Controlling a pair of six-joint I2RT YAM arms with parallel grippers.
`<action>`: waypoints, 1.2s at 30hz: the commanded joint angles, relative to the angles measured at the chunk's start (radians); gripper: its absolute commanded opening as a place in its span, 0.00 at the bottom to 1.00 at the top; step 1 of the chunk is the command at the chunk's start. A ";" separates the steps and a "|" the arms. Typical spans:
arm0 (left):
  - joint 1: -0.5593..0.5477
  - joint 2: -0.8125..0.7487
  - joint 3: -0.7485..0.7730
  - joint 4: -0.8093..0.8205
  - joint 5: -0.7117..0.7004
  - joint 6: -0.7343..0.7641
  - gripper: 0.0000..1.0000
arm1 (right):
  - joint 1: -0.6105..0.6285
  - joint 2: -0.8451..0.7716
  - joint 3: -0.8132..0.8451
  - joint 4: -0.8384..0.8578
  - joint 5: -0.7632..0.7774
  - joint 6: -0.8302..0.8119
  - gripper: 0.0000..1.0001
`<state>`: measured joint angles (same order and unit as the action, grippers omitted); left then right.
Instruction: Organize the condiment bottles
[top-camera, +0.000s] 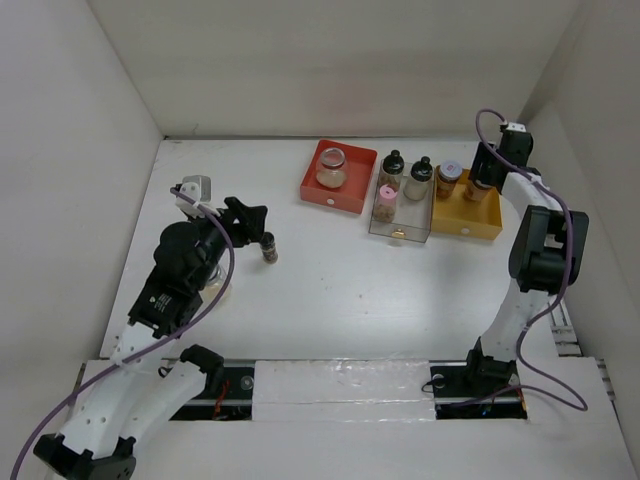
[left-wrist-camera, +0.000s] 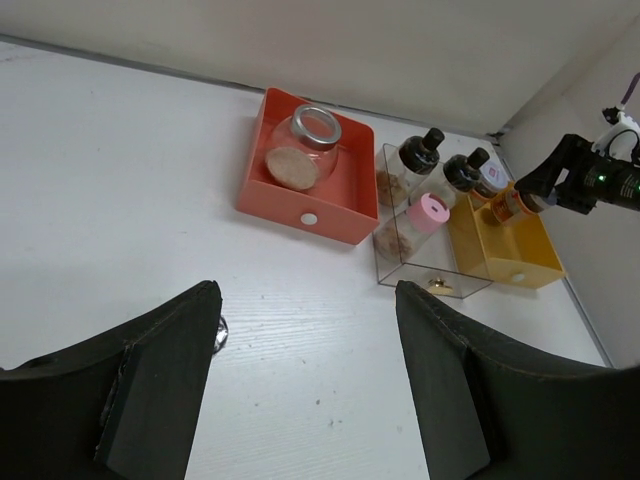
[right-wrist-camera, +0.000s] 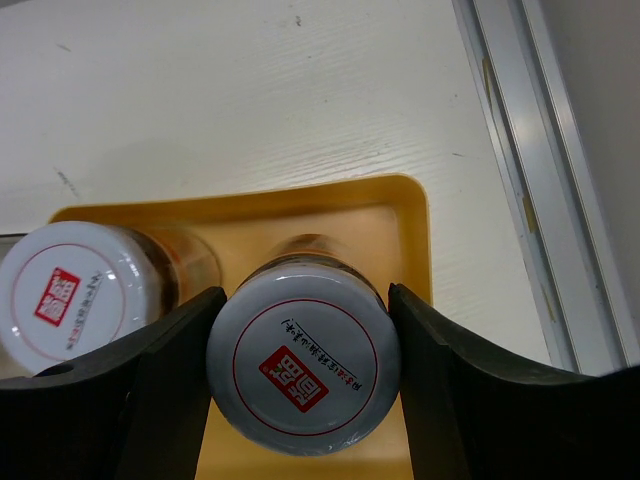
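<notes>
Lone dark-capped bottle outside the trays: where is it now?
Top view: the bottle stands on the table left of centre, just beside the left gripper, short of the red tray.

The table is matt white with a faint wood-like grain. The red tray and yellow tray look like smooth, slightly glossy plastic, and the clear tray is transparent plastic. The squat jar is shiny glass with a silvery metal rim. The white-capped bottle has a smooth satin cap printed in red. The left gripper has matt black plastic fingers. Along the right edge runs a brushed metal rail.
</notes>
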<state>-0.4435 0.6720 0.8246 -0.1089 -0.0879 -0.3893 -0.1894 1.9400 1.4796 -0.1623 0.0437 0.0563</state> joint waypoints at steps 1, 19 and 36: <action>0.000 0.011 0.022 0.029 -0.019 0.020 0.66 | -0.007 -0.009 0.071 0.116 -0.016 0.000 0.63; 0.000 -0.028 0.022 0.020 -0.058 0.020 0.66 | 0.010 -0.140 0.067 0.106 -0.027 -0.035 0.93; 0.000 -0.198 -0.007 0.029 -0.240 -0.020 0.65 | 0.811 -0.359 -0.136 0.196 -0.399 -0.289 0.59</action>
<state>-0.4435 0.4698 0.8246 -0.1101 -0.3046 -0.4026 0.4984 1.5440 1.3685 0.0338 -0.2722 -0.1501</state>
